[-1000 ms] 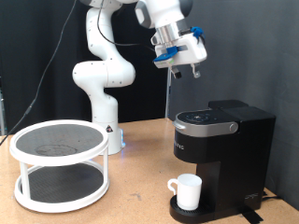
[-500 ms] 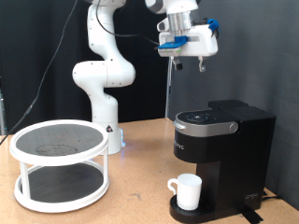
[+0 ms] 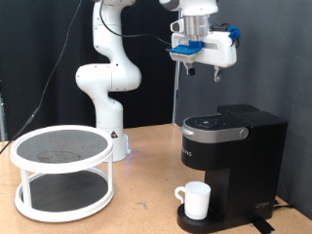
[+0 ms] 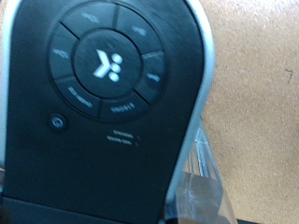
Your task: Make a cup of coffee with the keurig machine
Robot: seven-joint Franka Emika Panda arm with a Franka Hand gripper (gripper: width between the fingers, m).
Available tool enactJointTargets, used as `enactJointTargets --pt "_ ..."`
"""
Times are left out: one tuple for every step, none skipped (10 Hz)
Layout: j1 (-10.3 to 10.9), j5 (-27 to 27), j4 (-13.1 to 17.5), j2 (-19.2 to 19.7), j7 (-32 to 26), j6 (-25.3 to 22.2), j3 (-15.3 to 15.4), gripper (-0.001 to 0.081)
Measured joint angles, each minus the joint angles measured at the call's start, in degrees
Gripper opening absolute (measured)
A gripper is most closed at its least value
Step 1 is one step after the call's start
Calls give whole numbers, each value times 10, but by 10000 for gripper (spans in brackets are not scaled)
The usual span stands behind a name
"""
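Observation:
The black keurig machine (image 3: 232, 148) stands on the wooden table at the exterior view's right, with its lid down. The small white cup (image 3: 196, 200) sits on the machine's round drip base, under the spout. My gripper (image 3: 204, 71) hangs high in the air above the machine, well clear of it, pointing down. Its fingers look apart and hold nothing. The wrist view looks straight down on the machine's silver-rimmed top panel (image 4: 103, 65) with its ring of buttons. No fingers show there.
A white two-tier round rack (image 3: 60, 171) stands at the exterior view's left. The arm's white base (image 3: 109, 93) rises behind it. The wooden table (image 3: 136, 195) lies between rack and machine. A black curtain hangs behind.
My gripper has moved up and towards the exterior view's right, a little, staying high above the machine. The machine, cup and rack have not moved.

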Motion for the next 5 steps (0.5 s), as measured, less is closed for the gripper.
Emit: enactJointTargets --pt "0 -7 9 11 0 0 0 734" --pt "0 -13 15 21 -2 -1 0 734" --pt "0 -16 21 29 -6 -4 0 734" --pt "0 -17 25 37 -8 -7 0 734" --pt "0 -18 29 45 -8 -10 0 734"
